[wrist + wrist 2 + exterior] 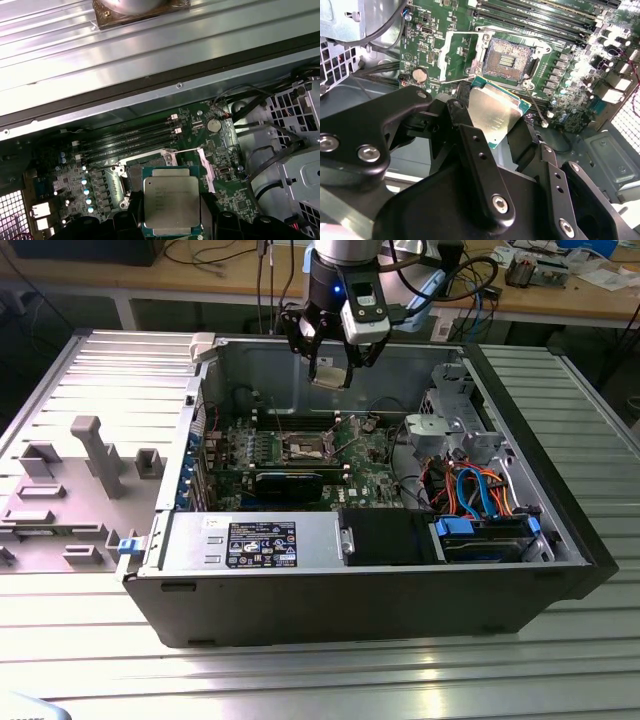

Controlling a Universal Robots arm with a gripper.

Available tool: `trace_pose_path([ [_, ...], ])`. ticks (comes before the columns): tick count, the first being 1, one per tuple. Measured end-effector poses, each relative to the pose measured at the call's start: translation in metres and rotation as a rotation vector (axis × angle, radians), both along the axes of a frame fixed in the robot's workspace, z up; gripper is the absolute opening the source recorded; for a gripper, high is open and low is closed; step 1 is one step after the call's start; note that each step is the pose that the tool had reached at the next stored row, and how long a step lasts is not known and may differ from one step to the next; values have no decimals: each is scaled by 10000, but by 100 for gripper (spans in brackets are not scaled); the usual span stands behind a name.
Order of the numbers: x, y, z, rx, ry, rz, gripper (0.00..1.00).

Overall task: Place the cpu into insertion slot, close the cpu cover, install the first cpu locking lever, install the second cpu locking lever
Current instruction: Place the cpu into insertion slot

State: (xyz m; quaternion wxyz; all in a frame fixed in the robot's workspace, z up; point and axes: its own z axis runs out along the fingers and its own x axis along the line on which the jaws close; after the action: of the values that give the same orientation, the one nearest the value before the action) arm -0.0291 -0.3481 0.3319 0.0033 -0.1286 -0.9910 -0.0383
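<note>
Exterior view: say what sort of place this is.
Likely an electronics workshop: an open computer case on a ribbed metal table, a cluttered wooden bench behind, and the gripper holding the cpu above it.

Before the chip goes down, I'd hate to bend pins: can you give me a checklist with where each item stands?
1. Grip on the cpu: ok, the gripper is shut on its edges.
2. Insertion slot empty: ok, its contact field is bare.
3. Cpu cover out of the way: ok, swung open beside the slot.
4. Cpu seated in the slot: not ok, it hangs well above the board.
5. Chip orientation matching the slot: cannot tell.
</note>
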Motion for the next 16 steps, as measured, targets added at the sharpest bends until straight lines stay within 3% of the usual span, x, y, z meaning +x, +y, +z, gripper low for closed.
trace_pose_path([
  [16,0,0,0,-7,0,-125,55],
])
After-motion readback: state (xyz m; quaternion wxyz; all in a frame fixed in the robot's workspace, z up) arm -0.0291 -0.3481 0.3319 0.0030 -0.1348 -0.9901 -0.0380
